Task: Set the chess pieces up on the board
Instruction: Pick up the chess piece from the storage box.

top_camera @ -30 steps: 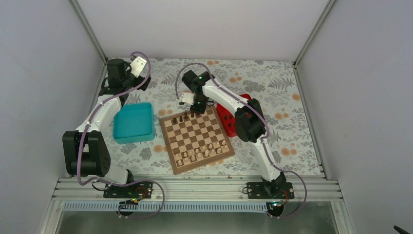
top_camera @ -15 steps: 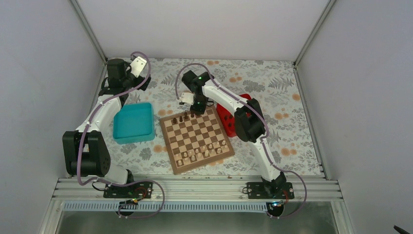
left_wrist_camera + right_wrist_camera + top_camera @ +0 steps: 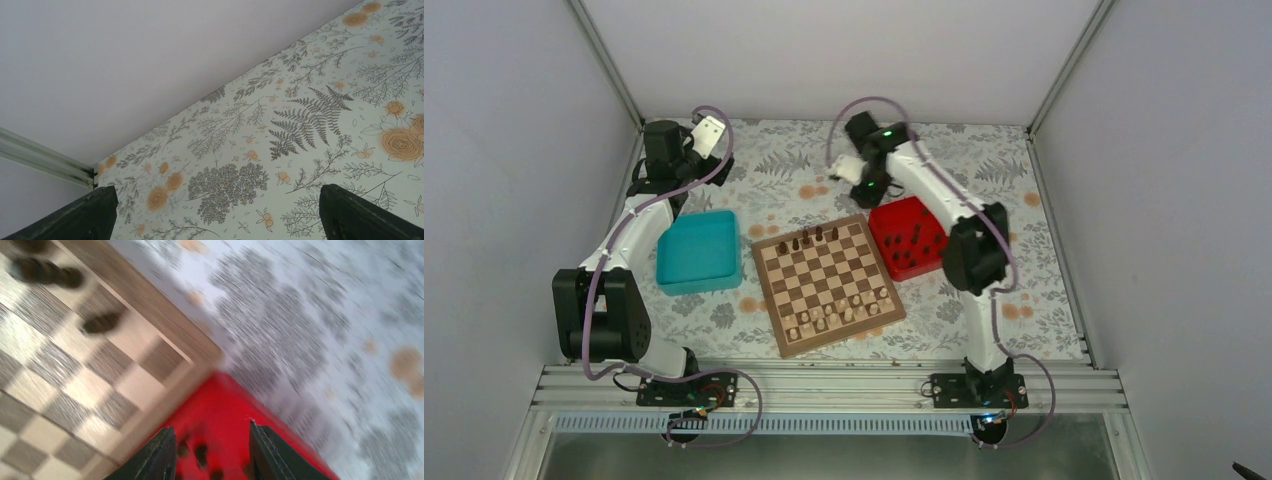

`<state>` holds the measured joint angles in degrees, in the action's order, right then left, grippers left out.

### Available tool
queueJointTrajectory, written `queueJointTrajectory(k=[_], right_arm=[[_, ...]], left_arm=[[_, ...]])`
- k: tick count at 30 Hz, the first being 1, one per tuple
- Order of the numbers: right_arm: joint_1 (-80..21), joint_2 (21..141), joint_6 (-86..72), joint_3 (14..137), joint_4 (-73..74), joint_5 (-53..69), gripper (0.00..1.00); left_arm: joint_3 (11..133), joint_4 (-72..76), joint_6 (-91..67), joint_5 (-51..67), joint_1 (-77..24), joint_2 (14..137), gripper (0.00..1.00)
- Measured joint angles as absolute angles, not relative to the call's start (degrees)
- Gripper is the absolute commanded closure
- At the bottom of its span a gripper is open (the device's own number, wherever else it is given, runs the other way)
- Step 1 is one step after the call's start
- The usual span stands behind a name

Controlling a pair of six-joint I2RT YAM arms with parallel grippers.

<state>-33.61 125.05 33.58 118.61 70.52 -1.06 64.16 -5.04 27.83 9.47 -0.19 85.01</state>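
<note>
- Right gripper (image 3: pixel 856 172) has swung off the board (image 3: pixel 828 285) toward upper centre, by the red tray's back-left corner; jaws apart, empty.
- Left gripper (image 3: pixel 708 132) at upper left: jaws wide, empty.

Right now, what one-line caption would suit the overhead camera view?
Right gripper, open, near the red plastic tray of dark brown wooden chessmen, beside the partly set square wooden chessboard.

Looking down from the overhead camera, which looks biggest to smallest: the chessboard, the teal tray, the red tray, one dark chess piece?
Largest: chessboard.
Next: teal tray and red tray, about alike, so unranked.
Smallest: dark chess piece.
</note>
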Motion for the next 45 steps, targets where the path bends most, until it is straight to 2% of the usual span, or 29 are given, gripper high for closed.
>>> queueJointTrajectory(k=[7,12,16,25,31,45], right_arm=[[-18.65,108.66,34.04,107.46,69.95,-1.74,0.60],[-10.79,103.48,34.79,98.08,68.97,-1.80,0.67],[-10.98,103.50,35.14,93.80,68.97,-0.62,0.71],[-12.53,103.50,35.14,90.21,67.66,-0.49,0.67],[-12.23,103.50,35.62,84.27,66.24,-2.04,0.57],[-11.22,110.06,36.82,82.13,60.25,-2.24,0.58]], left_arm=[[64.16,-5.04,27.83,9.50,-0.19,85.01,0.00],[64.16,-5.02,27.83,9.56,-0.19,85.01,0.00],[64.16,-5.02,27.83,9.72,-0.19,85.01,0.00],[64.16,-5.04,27.83,9.69,-0.19,85.01,0.00],[64.16,-5.02,27.83,9.78,-0.19,85.01,0.00],[64.16,-5.04,27.83,10.04,-0.19,85.01,0.00]])
